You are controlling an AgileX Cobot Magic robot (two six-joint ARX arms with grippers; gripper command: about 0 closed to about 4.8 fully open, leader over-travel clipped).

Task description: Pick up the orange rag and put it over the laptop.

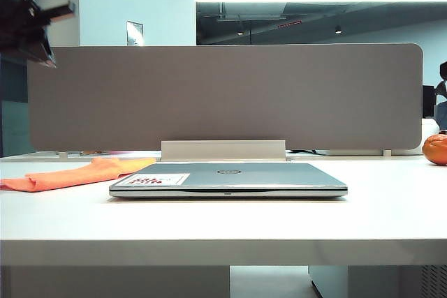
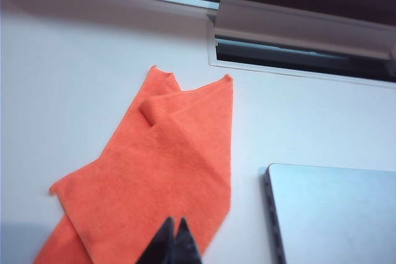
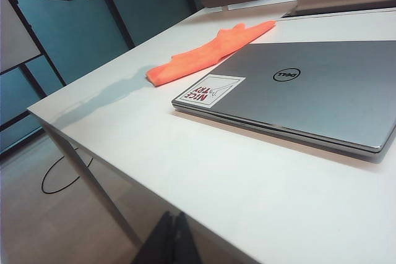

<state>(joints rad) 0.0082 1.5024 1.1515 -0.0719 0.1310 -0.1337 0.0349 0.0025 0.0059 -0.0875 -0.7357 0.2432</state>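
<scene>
The orange rag [image 1: 77, 174] lies flat and wrinkled on the white table, just left of the closed silver laptop [image 1: 228, 178]. In the left wrist view my left gripper [image 2: 174, 222] hangs above the rag [image 2: 154, 177], fingers shut and holding nothing, with the laptop's corner [image 2: 334, 214] beside it. The left arm [image 1: 28, 19] shows high at the upper left of the exterior view. My right gripper [image 3: 173, 216] is shut and empty, off the table's front edge. From there it looks across at the laptop [image 3: 297, 91] and the rag [image 3: 210, 51].
A grey divider panel [image 1: 223, 95] runs along the table's back edge, with a cable slot and raised flap [image 2: 297, 35] behind the laptop. A round glossy orange object [image 1: 436, 149] sits at the far right. The white table [image 1: 223, 221] has bare surface in front of the laptop.
</scene>
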